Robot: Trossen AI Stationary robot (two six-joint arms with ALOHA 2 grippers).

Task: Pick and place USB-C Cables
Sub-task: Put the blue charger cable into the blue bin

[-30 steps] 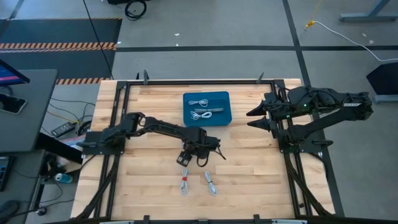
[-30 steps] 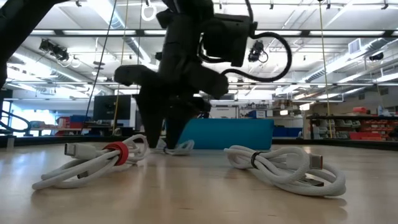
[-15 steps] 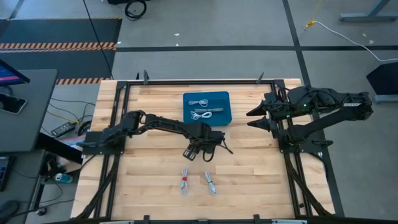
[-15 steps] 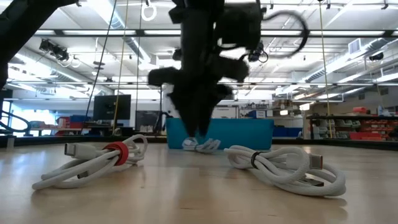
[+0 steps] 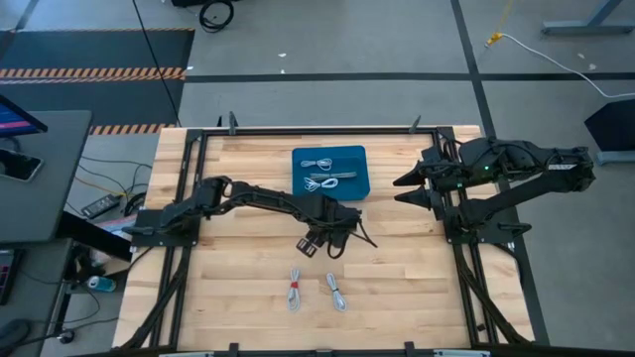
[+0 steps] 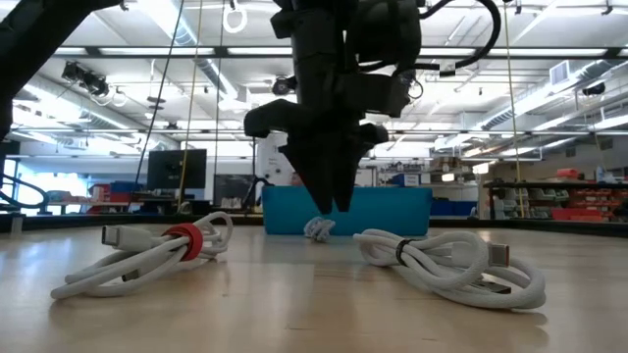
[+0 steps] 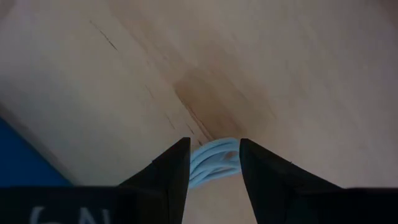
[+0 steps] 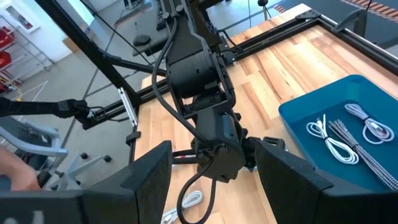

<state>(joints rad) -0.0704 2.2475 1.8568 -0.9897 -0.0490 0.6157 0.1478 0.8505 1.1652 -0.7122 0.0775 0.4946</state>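
Observation:
My left gripper [image 5: 317, 241] hangs over the middle of the table, just near of the blue tray [image 5: 347, 188], and is shut on a small white cable bundle [image 7: 214, 165] that shows below its fingers in the low view [image 6: 319, 227]. Two more bundles lie flat on the wood nearer the front edge: one with a red band [image 5: 294, 292] [image 6: 147, 253] and one with a dark band [image 5: 336, 292] [image 6: 451, 265]. Several cables [image 5: 319, 174] [image 8: 339, 140] lie inside the tray. My right gripper [image 8: 214, 186] is open and waits high at the table's right side [image 5: 412, 188]. My left gripper pinches the white bundle's coiled loops [image 7: 217, 158] between its two fingers [image 7: 168, 180], coming from above and pointing down. The strands lie across the gap between the fingers. The bundle hangs below the fingertips [image 6: 319, 227], low over the wood.
The blue tray [image 8: 298, 112] sits at the far middle of the table. A black metal frame [image 5: 198, 149] runs around the tabletop. Bare wood lies between the tray and the two loose bundles. Dark wires loop off my left wrist [image 5: 357, 236].
My left gripper rose from the table with the white bundle between its fingers and moved toward the table's right and far side, closer to the blue tray. The bundle left the wood and travelled with it. The two other bundles stayed put.

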